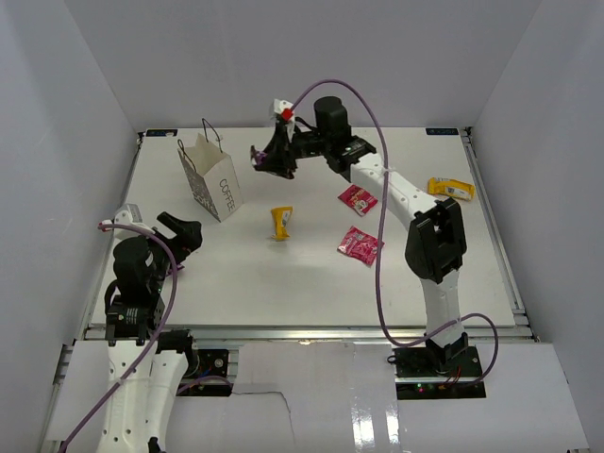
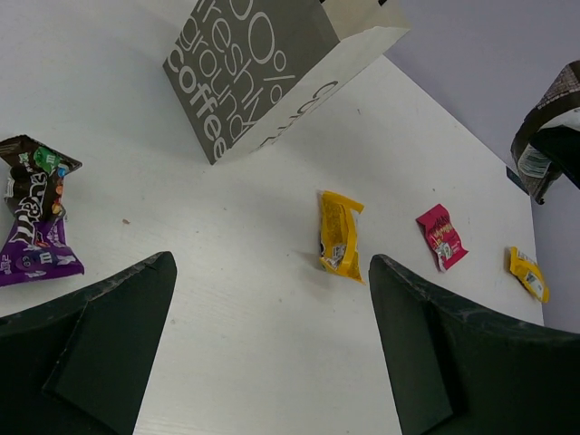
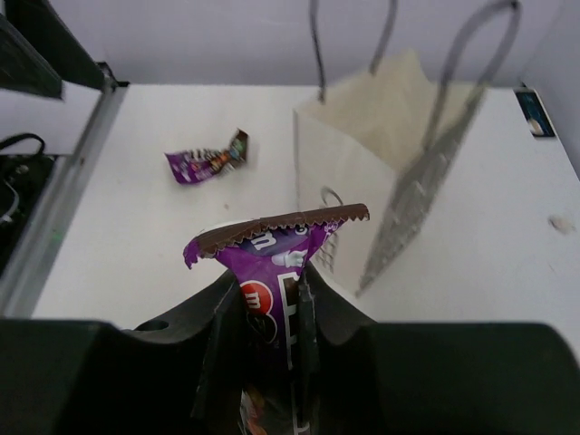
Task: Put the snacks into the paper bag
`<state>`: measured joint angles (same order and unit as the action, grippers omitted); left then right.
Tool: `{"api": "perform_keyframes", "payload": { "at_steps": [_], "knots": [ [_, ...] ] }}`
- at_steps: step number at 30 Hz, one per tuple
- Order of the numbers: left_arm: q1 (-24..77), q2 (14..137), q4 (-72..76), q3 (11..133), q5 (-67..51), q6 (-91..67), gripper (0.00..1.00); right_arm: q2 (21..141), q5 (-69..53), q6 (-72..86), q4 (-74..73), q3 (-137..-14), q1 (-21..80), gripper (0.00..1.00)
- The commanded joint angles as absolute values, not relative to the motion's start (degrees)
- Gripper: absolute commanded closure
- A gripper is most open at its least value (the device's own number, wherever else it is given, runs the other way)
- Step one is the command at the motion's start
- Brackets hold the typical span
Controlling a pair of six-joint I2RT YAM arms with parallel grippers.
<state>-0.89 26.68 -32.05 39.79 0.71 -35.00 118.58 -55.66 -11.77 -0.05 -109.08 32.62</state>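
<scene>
My right gripper (image 3: 270, 313) pinches a purple candy packet (image 3: 272, 249) near the far edge, just beside the paper bag (image 1: 215, 186). My left gripper (image 2: 272, 263) is spread wide, holding nothing, by the left edge. A yellow packet (image 1: 281, 223) lies near the middle. A red pouch (image 1: 358, 199) and a second red pouch (image 1: 360, 245) lie more toward the right edge.

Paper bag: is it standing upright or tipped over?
Upright. The paper bag stands on its base with its mouth open upward.
</scene>
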Motion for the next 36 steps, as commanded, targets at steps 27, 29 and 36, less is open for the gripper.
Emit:
{"api": "perform_keyframes", "payload": {
  "at_steps": [27,29,36],
  "knots": [
    [-0.97,18.72,-35.25,36.65,-4.39,-38.67,0.02,137.64,-15.46,-8.88,39.81,-132.79,52.38,0.69],
    [-0.97,18.72,-35.24,36.65,-4.66,-38.58,0.02,137.64,-16.17,-9.05,40.16,-133.42,52.47,0.69],
    [-0.97,18.81,-35.16,36.56,-4.92,-38.41,0.02,138.86,-14.95,-9.84,42.62,-133.86,52.65,0.67]
  ]
}}
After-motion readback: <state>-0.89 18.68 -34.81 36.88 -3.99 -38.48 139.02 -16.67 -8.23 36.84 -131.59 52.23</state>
